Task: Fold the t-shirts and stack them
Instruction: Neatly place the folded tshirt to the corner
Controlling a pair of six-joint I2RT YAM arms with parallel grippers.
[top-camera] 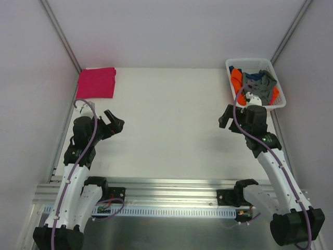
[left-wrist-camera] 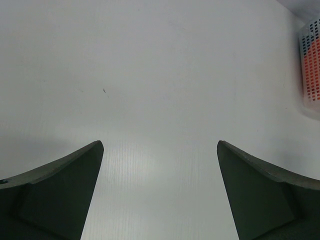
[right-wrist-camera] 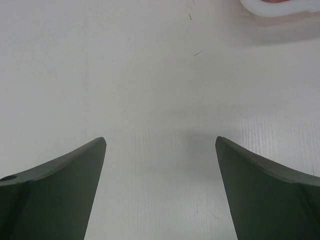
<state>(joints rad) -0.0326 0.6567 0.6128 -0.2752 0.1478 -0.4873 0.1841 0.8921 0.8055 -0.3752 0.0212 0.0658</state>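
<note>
Lying folded in the far-left desk (top-camera: 171,130) corner, the pink t-shirt (top-camera: 97,83) is apart from the left pincer (top-camera: 115,123), which gapes empty, like the right pincer (top-camera: 225,119).

pink t-shirt (top-camera: 97,83) was plain magenta, table (top-camera: 171,120) was off-white, basket (top-camera: 250,61) was white with a grid of small holes, orange t-shirt (top-camera: 237,79), grey t-shirt (top-camera: 266,83), dark blue t-shirt (top-camera: 251,76), left arm (top-camera: 73,182) and right arm (top-camera: 278,174) were white with black joints, cables (top-camera: 86,151) were purple

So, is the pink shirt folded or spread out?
Folded: the pink shirt lies as a neat rectangle in the far left corner.
</note>
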